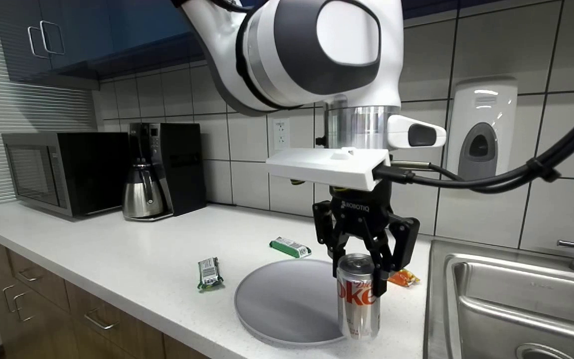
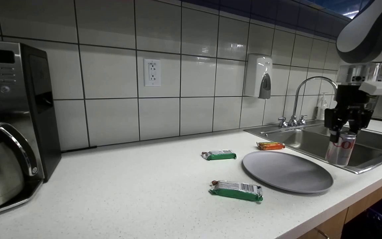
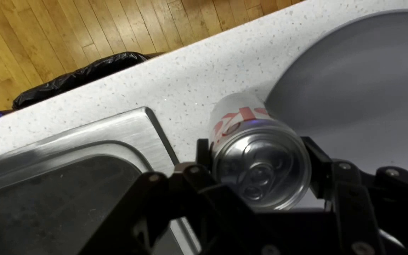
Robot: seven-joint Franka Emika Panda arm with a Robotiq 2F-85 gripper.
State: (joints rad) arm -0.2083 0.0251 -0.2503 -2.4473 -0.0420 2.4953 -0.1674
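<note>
Silver can [image 1: 358,310]: was held near upright by the gripper [image 1: 358,280], between plate [image 2: 287,172] and sink [image 3: 129,127]; its base appeared raised, though the gap to the counter [image 2: 138,199] could not be judged.
Gripper: fingers [image 1: 380,285] were parted only by the can's width, one against each side near the top. The high hold was judged sensible, since it left the lower wall and base free of the fingers.
Plate: lay flat, its rim just beside the can's base in the wrist view. Sideways room there was judged scant; a low base could have caught the rim.
Sink: its metal rim ran on the can's opposite side, with a strip of counter between. A drop was noted past it.
Counter front: the edge ran near the can, with floor [image 3: 119,21] and a black bag [image 3: 80,77] showing beyond; little margin was found there.
Orange bar [image 1: 404,277]: lay behind the gripper in an exterior view, partly hidden.
Green bars [image 2: 237,191]: two lay apart from the plate, one toward the tiles [image 2: 111,73], one toward the coffee maker [image 2: 41,109], seemingly set off its rim so that it sat level. The widest stretch of counter ran that way.
Cable [image 1: 568,149]: bowed out over the sink side; judged a possible snag in a wide turn.
</note>
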